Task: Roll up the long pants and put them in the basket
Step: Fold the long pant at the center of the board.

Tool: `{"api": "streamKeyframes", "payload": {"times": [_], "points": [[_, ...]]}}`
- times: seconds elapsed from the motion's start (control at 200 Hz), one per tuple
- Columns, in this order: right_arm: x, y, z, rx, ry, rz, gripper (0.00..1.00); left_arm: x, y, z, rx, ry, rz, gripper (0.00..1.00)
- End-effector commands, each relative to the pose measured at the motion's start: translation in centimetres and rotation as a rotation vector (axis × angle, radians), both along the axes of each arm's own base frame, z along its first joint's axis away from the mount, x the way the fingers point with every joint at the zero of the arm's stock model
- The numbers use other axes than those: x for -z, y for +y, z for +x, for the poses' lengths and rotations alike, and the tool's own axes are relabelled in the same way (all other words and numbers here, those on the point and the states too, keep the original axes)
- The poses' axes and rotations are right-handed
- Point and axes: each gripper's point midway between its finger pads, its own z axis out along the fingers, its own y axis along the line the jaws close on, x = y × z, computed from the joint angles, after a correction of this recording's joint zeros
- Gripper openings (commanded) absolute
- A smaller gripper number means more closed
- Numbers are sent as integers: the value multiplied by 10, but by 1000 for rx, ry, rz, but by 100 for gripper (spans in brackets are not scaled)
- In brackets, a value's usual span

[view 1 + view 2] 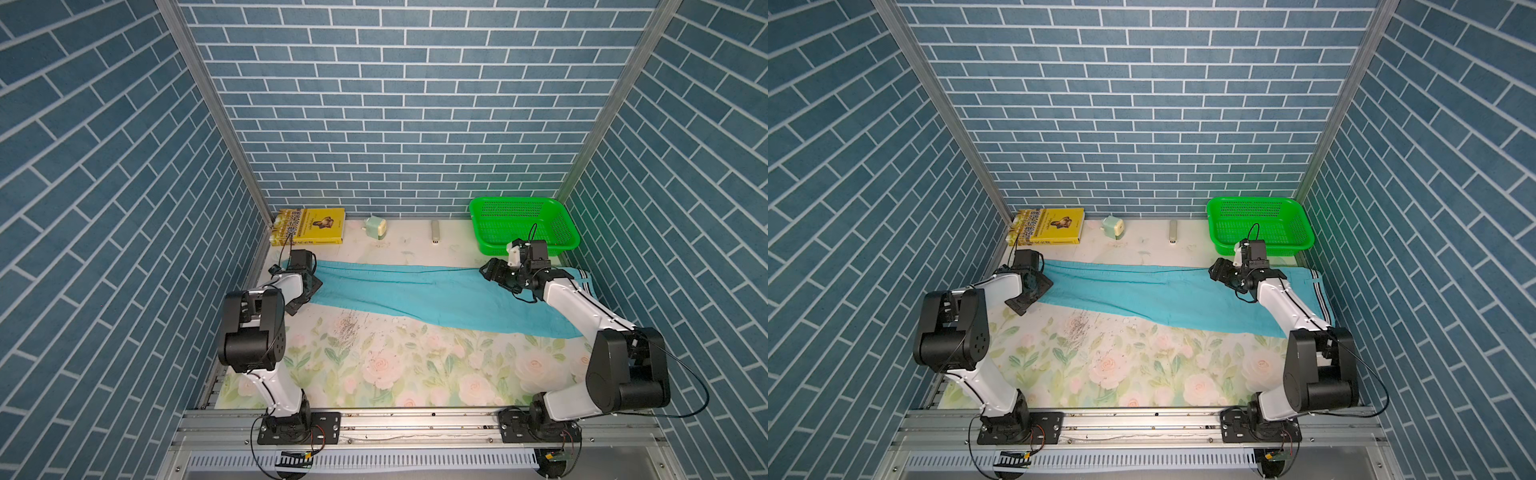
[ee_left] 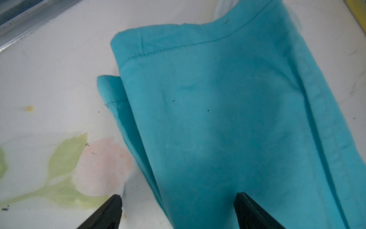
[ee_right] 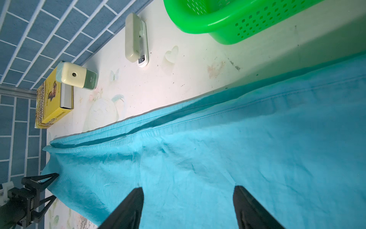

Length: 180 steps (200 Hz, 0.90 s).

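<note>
Supporting bench: a floral-print bench fills the floor of a blue brick-patterned booth and carries everything listed here.
Long pants: the turquoise long pants lie flat and unrolled across the far half of the bench. One leg is stacked on the other, with the hems toward the robot's left and the striped waistband toward its right.
Green basket: a perforated green basket sits in the far right corner, near the pants' far edge but apart from it.
Yellow book: a yellow book lies in the far left corner against the back wall.
Left end effector: the left end effector hangs low at the leg hems with jaws spread wide, gripping nothing. One finger is over the cloth and the other over bare bench beside the leg's edge.
Right end effector: the right end effector is poised over the pants toward the waistband end, jaws spread and empty. Contact with the cloth cannot be told.
Pencil sharpener: a cream-and-green pencil sharpener stands by the back wall, to the right of the book.
Stapler: a pale stapler lies between the sharpener and the basket.
</note>
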Motion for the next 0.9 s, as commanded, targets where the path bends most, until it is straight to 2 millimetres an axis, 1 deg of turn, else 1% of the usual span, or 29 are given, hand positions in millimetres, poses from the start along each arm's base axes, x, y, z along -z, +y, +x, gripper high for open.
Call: {"api": "streamKeyframes", "payload": {"times": [0.0,0.05,0.13,0.165,0.175,0.18,0.195,0.245,0.305,0.38,0.4,0.47,0.535,0.57,0.62,0.655,0.71,0.745,0.8,0.825,0.835,0.84,0.845,0.85,0.86,0.865,0.87,0.895], "points": [[-5,1,-3,10,-4,13,76,0,8,2,-44,-43,32,86],[-4,0,-3,11,-4,10,76,0,10,2,-49,-56,38,78],[-5,0,-4,11,-3,6,76,-4,7,7,-41,-110,26,57],[-5,0,-5,9,-3,5,76,-6,7,7,-40,-126,25,46],[-5,0,-5,9,-2,5,76,-6,7,7,-40,-130,25,45],[-5,0,-5,9,-2,5,76,-7,7,7,-39,-133,25,42],[-5,0,-5,8,-2,5,76,-8,7,7,-38,-139,24,38],[-7,0,-6,6,-4,6,76,-13,5,9,-27,-160,24,27],[-11,-1,-7,8,-9,3,76,-25,4,9,-13,-193,37,14],[-15,-1,-8,6,-17,4,76,-54,3,9,11,-249,81,2],[-16,-1,-8,6,-18,5,76,-63,3,9,15,-261,99,0],[-19,1,-11,0,-20,11,76,-97,0,8,42,-305,165,0],[-21,1,-12,-2,-24,19,76,-128,-9,9,83,-340,218,0],[-22,2,-13,-5,-26,25,76,-144,-18,11,117,-360,243,0],[-22,3,-15,-9,-24,35,76,-163,-34,13,166,-380,278,0],[-23,4,-16,-12,-26,45,76,-173,-50,15,211,-391,294,0],[-23,5,-18,-13,-24,58,76,-185,-85,19,299,-410,317,0],[-23,5,-19,-10,-20,64,76,-188,-109,21,355,-413,328,0],[-23,6,-22,-9,-20,75,76,-188,-153,23,446,-409,341,0],[-24,5,-23,-6,-21,83,76,-186,-176,23,492,-410,342,0],[-24,5,-23,-5,-21,86,76,-184,-185,22,511,-409,342,0],[-24,5,-23,-5,-21,89,76,-182,-186,24,511,-402,345,0],[-24,4,-24,-3,-20,91,76,-183,-195,22,529,-410,342,0],[-24,4,-24,-3,-20,92,76,-179,-196,24,531,-399,346,0],[-24,4,-24,-1,-22,95,76,-179,-205,23,550,-403,344,0],[-24,4,-24,0,-22,97,76,-180,-215,21,571,-410,341,0],[-24,3,-25,1,-22,98,76,-177,-215,22,571,-402,345,0],[-25,2,-26,5,-23,106,76,-171,-240,20,618,-395,350,0]]}}
